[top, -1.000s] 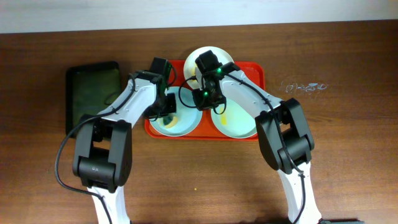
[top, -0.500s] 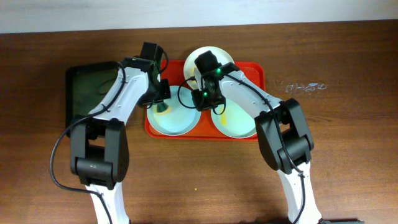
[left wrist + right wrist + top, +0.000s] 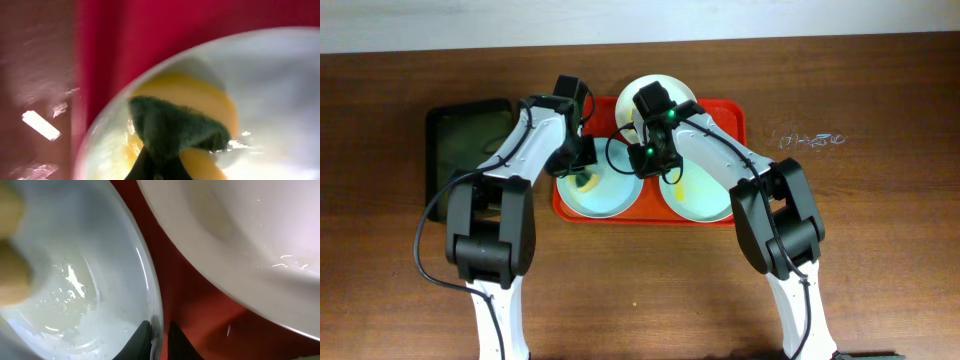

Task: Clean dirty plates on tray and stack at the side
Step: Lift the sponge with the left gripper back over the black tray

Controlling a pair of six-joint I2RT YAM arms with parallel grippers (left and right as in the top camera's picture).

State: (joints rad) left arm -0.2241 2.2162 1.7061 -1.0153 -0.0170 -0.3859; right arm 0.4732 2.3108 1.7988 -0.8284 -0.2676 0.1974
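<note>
The tray (image 3: 738, 118) is set on the table (image 3: 880, 250) toward its far side, and a smaller tray (image 3: 470, 150) is laid just beside it on the left. Three plates are held in the tray. The left plate (image 3: 615, 200) and the right plate (image 3: 705, 205) are placed side by side along the near edge. The rear plate (image 3: 660, 88) is set behind and between them, with its far edge carried past the tray's rim. A sponge (image 3: 175, 127) is held against the left rear part of the left plate by the left gripper (image 3: 156, 165). The right rim of that plate is straddled by the fingers of the right gripper (image 3: 159, 338), just in front of the rear plate.
</note>
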